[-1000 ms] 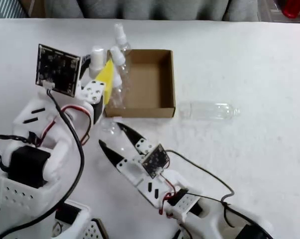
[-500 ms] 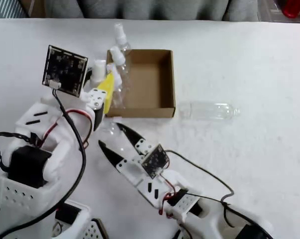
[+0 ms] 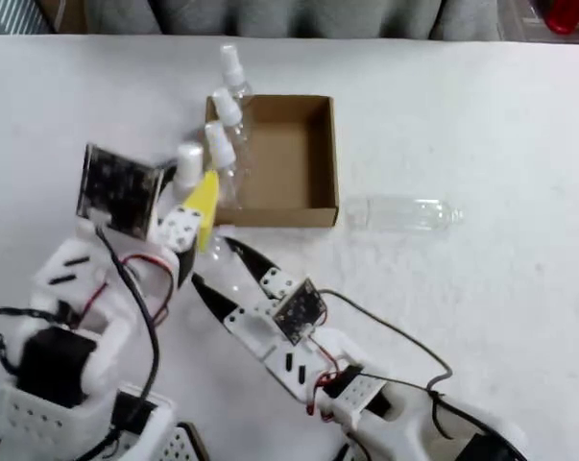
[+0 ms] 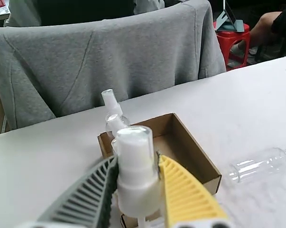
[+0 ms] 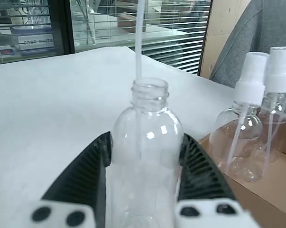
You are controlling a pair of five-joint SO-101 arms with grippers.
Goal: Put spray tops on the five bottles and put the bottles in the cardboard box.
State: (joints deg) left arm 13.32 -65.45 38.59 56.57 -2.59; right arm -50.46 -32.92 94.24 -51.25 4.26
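Note:
My left gripper point(image 3: 191, 182) is shut on a white spray top point(image 4: 133, 156), held between its grey and yellow fingers. The top's thin dip tube point(image 5: 139, 38) hangs straight down into the open neck of a clear bottle point(image 5: 145, 137). That bottle stands upright in front of the cardboard box point(image 3: 333, 154), and my right gripper point(image 5: 145, 161) is shut on its body with black fingers. Three bottles with spray tops point(image 3: 229, 113) stand in a row along the box's left wall. One uncapped clear bottle point(image 3: 404, 213) lies on its side to the right of the box.
Both arms crowd the front left of the white table point(image 3: 481, 115). A chair with a grey garment point(image 4: 109, 52) stands behind the far edge. Open tabletop lies to the right and behind the lying bottle.
My left gripper has carried the spray top back from the box's left side towards the front, over the bottle that the right gripper holds. The right arm has stayed still.

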